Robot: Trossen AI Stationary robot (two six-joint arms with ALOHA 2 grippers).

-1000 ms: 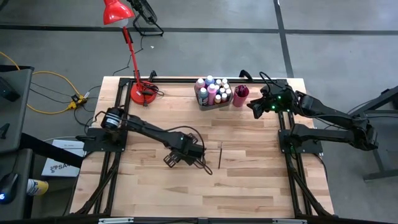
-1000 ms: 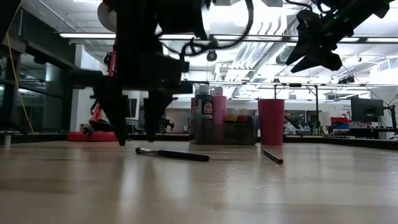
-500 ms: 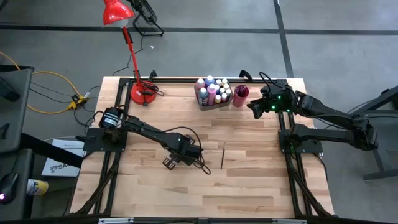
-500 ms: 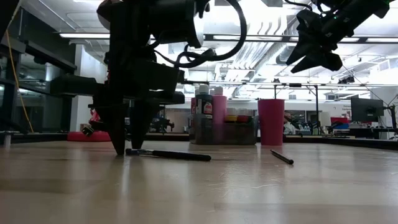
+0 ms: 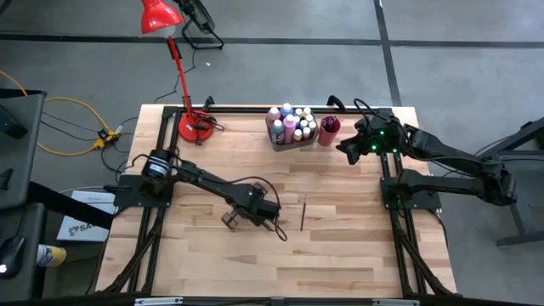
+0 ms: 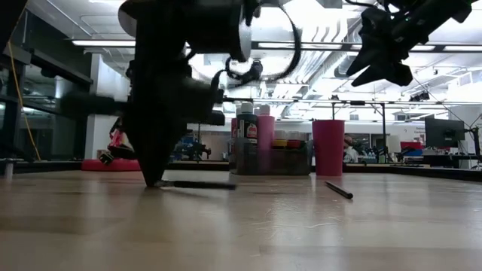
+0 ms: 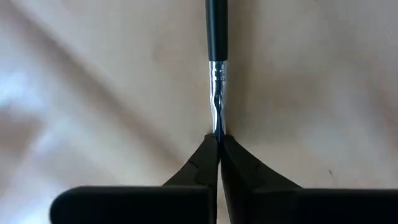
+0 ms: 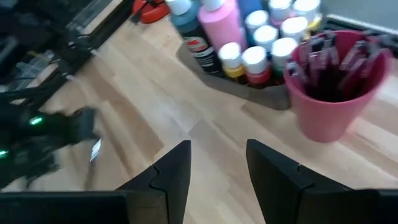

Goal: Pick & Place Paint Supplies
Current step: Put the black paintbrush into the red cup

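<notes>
A thin dark-handled paintbrush [image 6: 199, 184] lies on the wooden table left of centre, and my left gripper [image 5: 231, 219] points straight down, shut on one end of it. A second paintbrush [image 5: 303, 212] lies loose on the wood a little to the right. At the far edge, small paint bottles [image 5: 291, 123] stand in a grey bin, with a pink cup [image 5: 329, 129] of brushes beside them. My right gripper [image 8: 217, 163] hangs open in the air near the cup, above the table's right side, holding nothing. My left gripper pinches the paintbrush's tip end [image 7: 218, 127], just past the metal ferrule [image 7: 217, 78], between its two fingertips. The fingers come from above, pointing down. The handle [image 6: 203, 184] runs away from them, lying along the table.
A red desk lamp [image 5: 183, 85] stands at the far left corner on its round base. The black frame rails run along both table sides. Bare wood lies toward the near edge [image 5: 272, 272].
My left gripper has sunk a little onto the paintbrush's end and shut, its fingers going from wide apart to closed on the brush. The brush stays lying on the table.
</notes>
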